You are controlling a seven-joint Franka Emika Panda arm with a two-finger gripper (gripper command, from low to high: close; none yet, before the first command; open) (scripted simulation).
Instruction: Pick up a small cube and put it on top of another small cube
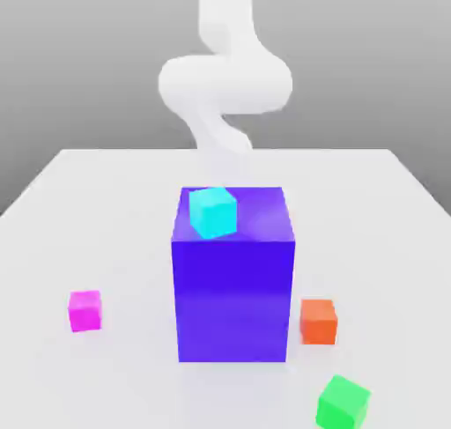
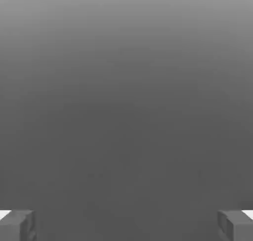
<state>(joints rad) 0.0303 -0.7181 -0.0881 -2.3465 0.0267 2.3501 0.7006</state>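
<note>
At the hand view's edges, the arm's two grey fingers [image 2: 126,226] stand spread wide w/ nothing pinched btwn them. Beyond them is just plain grey, no cube in the gap. In the exterior view the smooth white jointed arm [image 1: 225,84] comes down behind the big blue-violet block [image 1: 233,299], a tall box w/ flat faces. On top of that block, toward the exterior view's left, sits a small cyan cube [image 1: 213,212], turned a bit askew.

Out on the pale, smooth bench [image 1: 114,216]: the small bright magenta-pink cube [image 1: 85,311], the one to deal w/, rests well apart from the block on the exterior view's left. Other side, just beside the block, is a small orange-red cube [image 1: 318,322], & nearer the camera a small bright green cube [image 1: 343,404], set at an angle.

Progress: looks like approx. none of the job is done. Magenta cube's on the bench, not gripped, not on another small cube; no small cube is stacked on another small one. Cyan one's up high, but on the big block, so prob. doesn't count. Left to do: reach magenta, grip, lift, carry over a 2nd small cube, set down level, let go.
</note>
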